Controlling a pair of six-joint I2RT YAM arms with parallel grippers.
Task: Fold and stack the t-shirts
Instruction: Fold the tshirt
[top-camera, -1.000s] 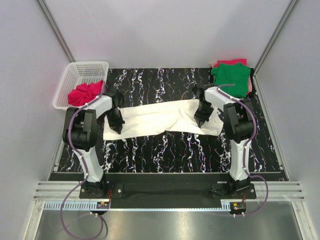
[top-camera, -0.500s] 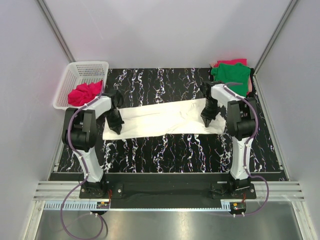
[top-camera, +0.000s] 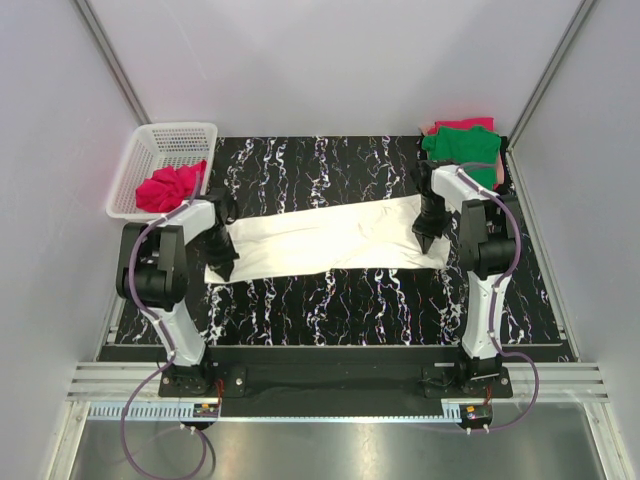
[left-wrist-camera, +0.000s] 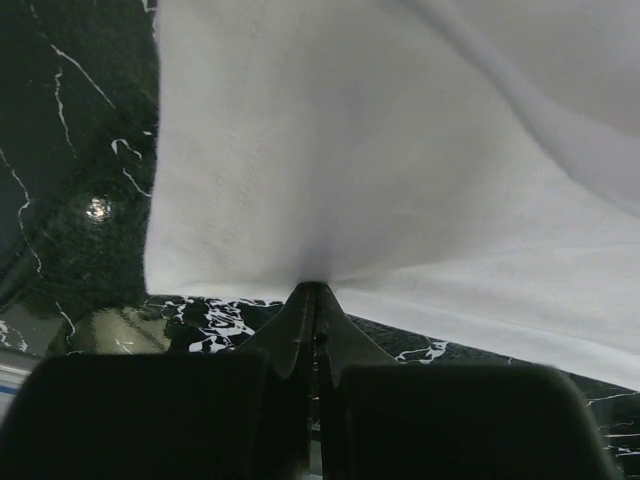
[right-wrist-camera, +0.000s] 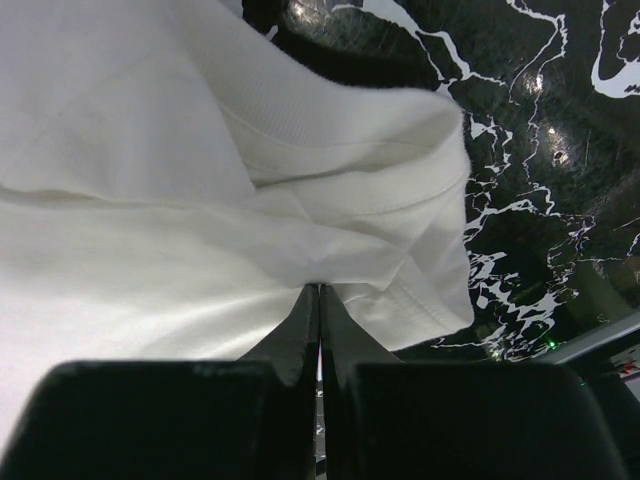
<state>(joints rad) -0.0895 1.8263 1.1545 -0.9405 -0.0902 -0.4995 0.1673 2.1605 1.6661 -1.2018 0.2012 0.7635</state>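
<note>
Black marble-patterned table (top-camera: 330, 300) with white veins covers the floor of a cell with pale walls (top-camera: 330, 60).

The left gripper (left-wrist-camera: 313, 292) has its two fingers pressed tight together, resting on the near edge of the white t-shirt (top-camera: 320, 238) close to its left end. The cloth fans out in soft creases from that spot. The right gripper (right-wrist-camera: 319, 290) is likewise closed to a thin line, pressing on bunched white fabric just below a folded, stitched edge at the shirt's right end, with a loose corner hanging beside the fingers.

Between the two grippers, the white t-shirt stretches as one long, narrow band across the middle of the table, slanting slightly up toward the right. Both arms bend inward over its ends.

Farther out, a green t-shirt (top-camera: 462, 150) lies folded at the far right corner, on top of a red cloth (top-camera: 465, 124) that shows along its far edge. At the far left, a white basket (top-camera: 175, 135) holds a crumpled pinkish-red t-shirt (top-camera: 168, 186).
</note>
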